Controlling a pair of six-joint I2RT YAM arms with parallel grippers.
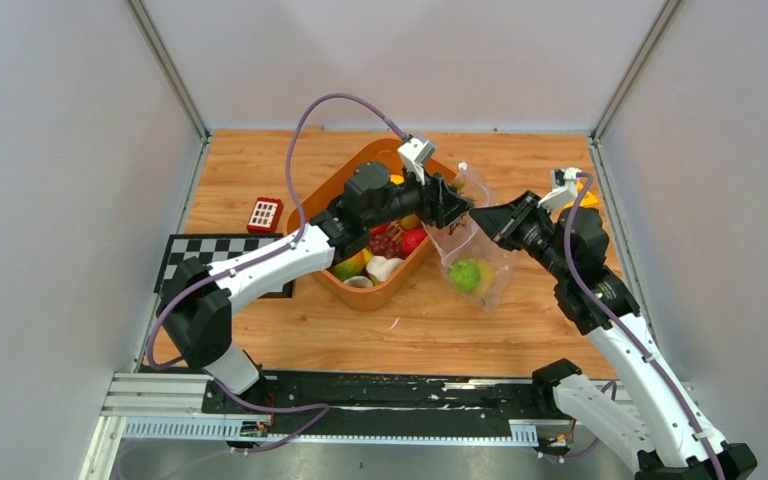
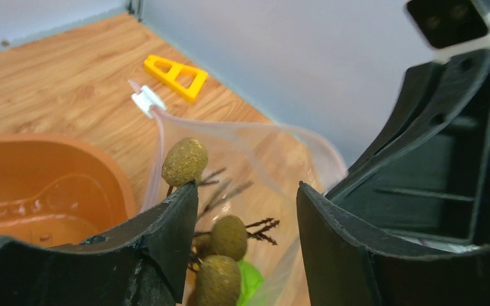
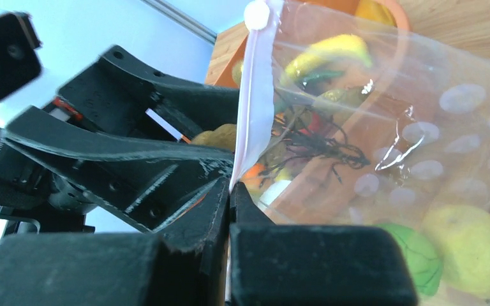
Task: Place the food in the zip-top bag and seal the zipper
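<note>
Pale grey walls (image 1: 50, 200) with metal corner posts (image 1: 165, 65) enclose a wooden tabletop (image 1: 290, 340) under even light.

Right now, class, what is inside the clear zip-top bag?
The zip-top bag holds a green apple and a yellow lemon at the bottom, with brown nuts on twigs near its mouth. Anything beneath them is covered.

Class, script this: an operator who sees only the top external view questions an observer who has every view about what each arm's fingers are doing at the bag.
Operator: Is the left arm holding food?
Observer: No. The left fingers stand apart; a brown nut cluster sits loose between them in the zip-top bag's mouth.
Operator: What does the right arm grip?
Observer: The right fingers are shut on the zipper strip.
</note>
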